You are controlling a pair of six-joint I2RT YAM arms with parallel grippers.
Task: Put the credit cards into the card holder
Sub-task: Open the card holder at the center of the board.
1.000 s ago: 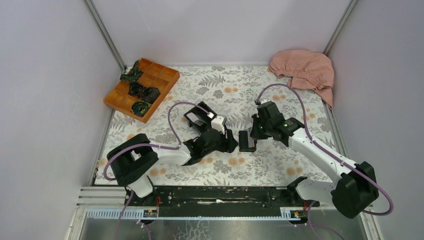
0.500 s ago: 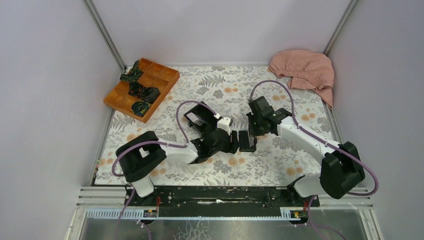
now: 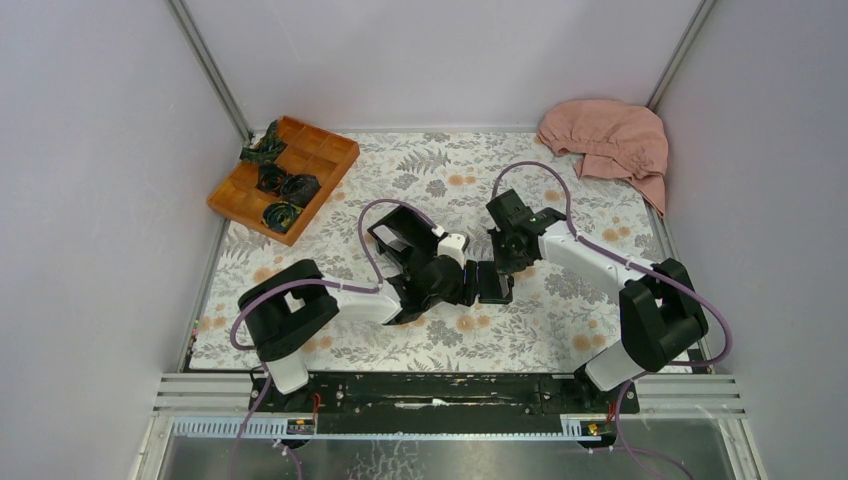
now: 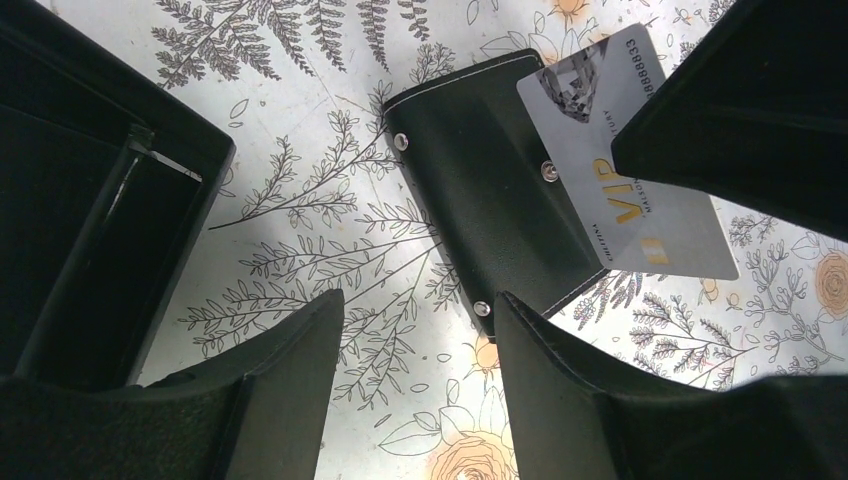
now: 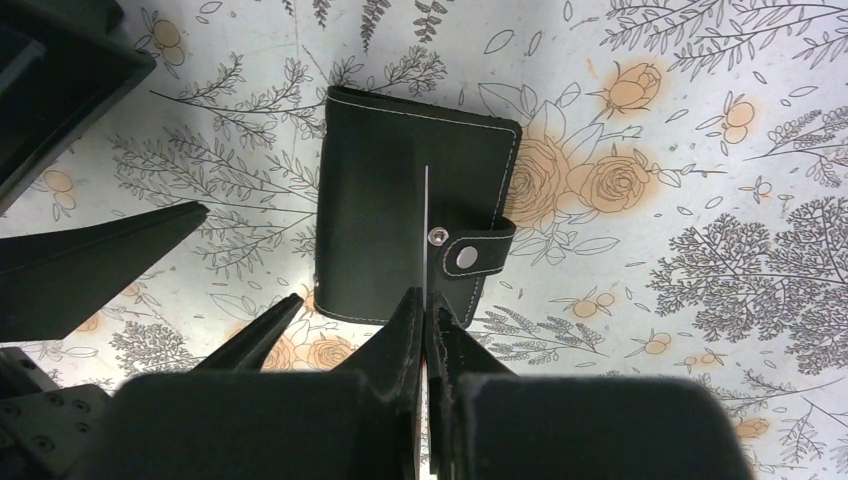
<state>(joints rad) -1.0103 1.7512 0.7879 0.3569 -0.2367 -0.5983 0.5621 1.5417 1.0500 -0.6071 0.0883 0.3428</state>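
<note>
Card holder: small black stitched-leather bifold wallet (image 5: 380, 190), lying flat and closed in the middle of the floral-printed bench (image 3: 440, 170), between the two arms. Its clasp tab (image 5: 478, 256) wraps round one edge and looks snapped down.
Credit card: thin pale grey plastic card with gold "VIP" lettering (image 4: 640, 200), held on edge above the clasp side of the wallet. No part of it is in a pocket.
Right jaws: pressed together on the card's near edge.
Left jaws: apart and holding nothing, low over the bench just beside the wallet's near corner.
Change: within the last second the left arm has come down a little, its jaws still just beside the wallet. The right arm has folded in toward the middle, keeping the card over the wallet. The wallet itself has not shifted.
Meaning: both arms are now gathered at the wallet. Insertion probably cannot begin while it stays shut, so the tab likely needs freeing first.
Also present: rigid black open-topped box (image 4: 180, 140) beside the left arm. No further cards can be made out.
</note>
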